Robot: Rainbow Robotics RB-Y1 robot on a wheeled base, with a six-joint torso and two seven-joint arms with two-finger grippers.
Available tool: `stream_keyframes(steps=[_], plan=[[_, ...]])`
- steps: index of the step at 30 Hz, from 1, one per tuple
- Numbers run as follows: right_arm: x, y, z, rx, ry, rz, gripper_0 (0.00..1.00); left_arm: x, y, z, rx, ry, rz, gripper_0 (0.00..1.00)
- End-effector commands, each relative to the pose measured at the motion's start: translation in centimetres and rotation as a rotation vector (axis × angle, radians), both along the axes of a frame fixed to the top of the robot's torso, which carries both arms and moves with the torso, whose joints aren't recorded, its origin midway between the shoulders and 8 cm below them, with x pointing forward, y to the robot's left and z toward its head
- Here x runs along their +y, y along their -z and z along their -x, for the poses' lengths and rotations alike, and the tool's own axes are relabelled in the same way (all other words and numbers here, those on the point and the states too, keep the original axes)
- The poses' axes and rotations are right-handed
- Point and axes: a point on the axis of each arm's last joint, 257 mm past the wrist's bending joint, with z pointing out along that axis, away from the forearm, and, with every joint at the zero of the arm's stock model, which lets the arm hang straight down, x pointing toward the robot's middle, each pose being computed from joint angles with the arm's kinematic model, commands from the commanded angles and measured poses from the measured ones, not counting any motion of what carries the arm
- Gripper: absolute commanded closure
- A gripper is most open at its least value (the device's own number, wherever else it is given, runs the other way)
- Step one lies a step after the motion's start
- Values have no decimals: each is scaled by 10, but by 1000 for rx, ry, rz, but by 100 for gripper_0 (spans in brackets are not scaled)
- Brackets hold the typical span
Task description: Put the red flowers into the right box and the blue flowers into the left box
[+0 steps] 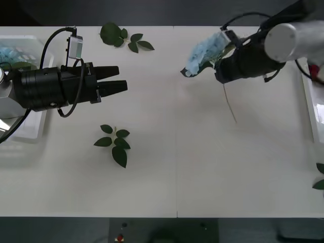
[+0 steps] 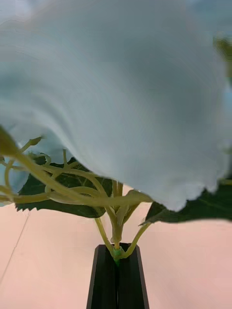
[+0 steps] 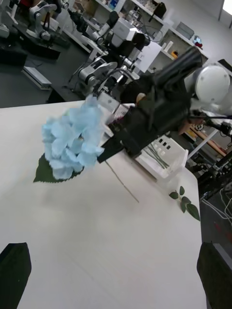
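The white matte table (image 1: 167, 172) runs wide and flat, with a thin seam down its middle. Behind it the room is a workshop: shelves, benches and other robot arms (image 3: 96, 67) stand on a dark floor.

At the far left edge sits the left box (image 1: 30, 129), a shallow translucent white tray with a raised rim, and pale blue flowers (image 1: 11, 52) lie inside it. Just beside it the left gripper (image 1: 123, 79) hovers over the table, its two black fingers parted and nothing between them. A sprig of dark green leaves (image 1: 115, 143) lies near it on the table, and another leaf sprig (image 1: 121, 37) lies by the far edge.

Right of the seam, the right gripper (image 1: 218, 68) is clamped on the stem of a fluffy sky-blue hydrangea (image 1: 205, 53), held clear above the table with its thin stem (image 1: 230, 104) trailing down behind. The right box (image 1: 313, 96), a white plastic tray, shows at the far right edge.

The right wrist view alone shows the black fingers (image 2: 117, 280) pinched shut where the green stalks join. The left wrist view adds long green stems (image 3: 157, 155) inside the right box.
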Motion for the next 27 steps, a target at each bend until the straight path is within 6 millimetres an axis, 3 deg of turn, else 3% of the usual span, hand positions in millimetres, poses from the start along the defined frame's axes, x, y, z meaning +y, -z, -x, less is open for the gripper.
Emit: stream_keyframes(steps=[1,6,11,17,27], plan=[[-1,-55,3,-63,-83,-100,100,1,2,4,-12,2,-7,0],[11,-109,20,-160,-242,-247,100,-1,2,4,-11,5,-3,0],[24,-140,41,-234,-364,-377,100,-9,3,7,6,12,32,0],[58,-163,67,-319,-502,-509,100,-35,14,18,56,25,127,0],[120,-181,103,-382,-631,-698,100,-77,16,21,51,22,210,0]])
